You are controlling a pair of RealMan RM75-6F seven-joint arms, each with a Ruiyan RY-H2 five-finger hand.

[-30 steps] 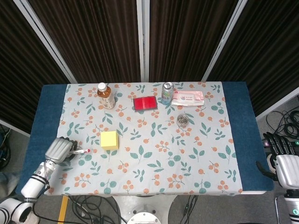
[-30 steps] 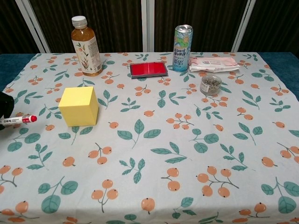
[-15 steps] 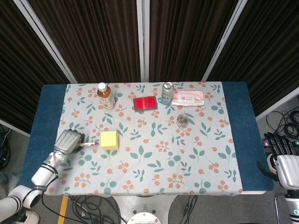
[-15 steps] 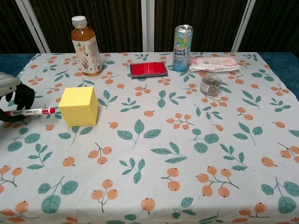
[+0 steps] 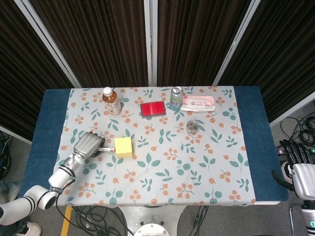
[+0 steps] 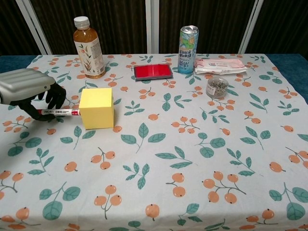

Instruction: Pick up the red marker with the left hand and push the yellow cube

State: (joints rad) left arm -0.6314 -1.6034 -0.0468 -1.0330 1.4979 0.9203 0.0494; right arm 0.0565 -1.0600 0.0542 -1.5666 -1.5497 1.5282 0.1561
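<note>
My left hand (image 5: 88, 145) (image 6: 30, 90) grips the red marker (image 6: 61, 112) (image 5: 105, 148), held level and pointing right. The marker's tip touches the left face of the yellow cube (image 6: 96, 108) (image 5: 123, 146), which stands on the floral cloth at the left of the table. My right hand (image 5: 298, 164) hangs off the table's right edge with nothing in it; it appears only in the head view, fingers extended.
Along the far edge stand a tea bottle (image 6: 89, 47), a red flat case (image 6: 153, 71), a drink can (image 6: 187, 43) and a wipes pack (image 6: 220, 65). A small jar (image 6: 217, 88) sits right of centre.
My left hand has moved right with the marker, met the cube and shifted it to the right. The right hand has stayed put.
</note>
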